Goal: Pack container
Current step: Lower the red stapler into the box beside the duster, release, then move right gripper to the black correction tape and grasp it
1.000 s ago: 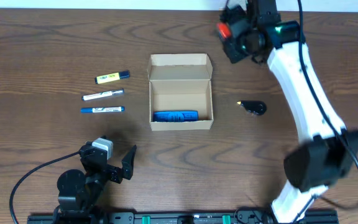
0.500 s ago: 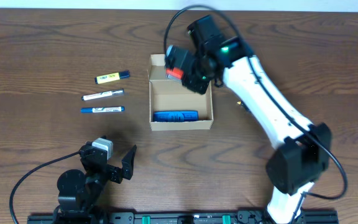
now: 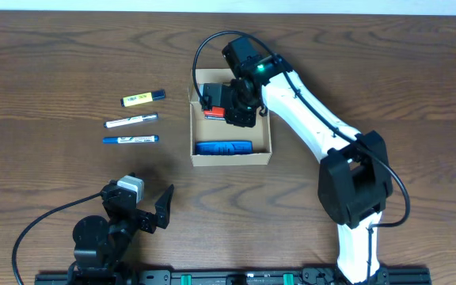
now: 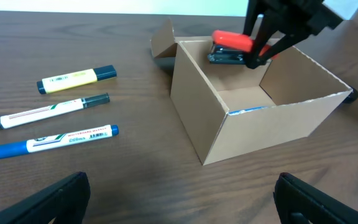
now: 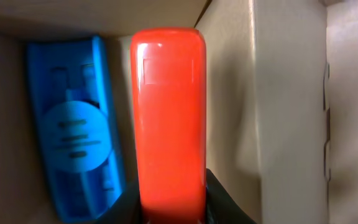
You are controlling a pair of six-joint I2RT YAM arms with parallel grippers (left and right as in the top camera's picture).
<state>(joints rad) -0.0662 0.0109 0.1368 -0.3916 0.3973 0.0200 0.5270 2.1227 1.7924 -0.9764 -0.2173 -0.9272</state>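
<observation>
Cardboard container [image 3: 232, 159]: tan, mid-table, lid flap [image 4: 160, 43] folded open on the side away from the arm bases, top open.
Table [image 3: 54, 47]: dark wood grain.
Right gripper [image 3: 228, 104]: over the far half of the container, clamped on a red stapler [image 4: 232, 41], one finger on each long side.
Red stapler: about level with the rim in the left wrist view. In the right wrist view it runs parallel to the blue item, between it and a container wall. Can't tell whether it touches the container floor.
Blue item [image 3: 223, 147]: flat blue plastic, lying inside along the wall nearest the arm bases. Probably a second stapler, but the view is too poor to be sure.
Right arm: white links stretch from the base at the near right edge across to the container.
Left gripper [image 4: 182, 186]: fingers wide apart, holding nothing, low over the table near its own base, aimed at the container but well apart from it.
Yellow highlighter [image 3: 142, 97]: on the table left of the container, dark cap toward it.
White marker [image 3: 131, 120]: just below the highlighter in the overhead view, roughly parallel.
Blue marker [image 3: 130, 139]: third in the row, nearest the left gripper; all three lie apart from the container and from each other.
</observation>
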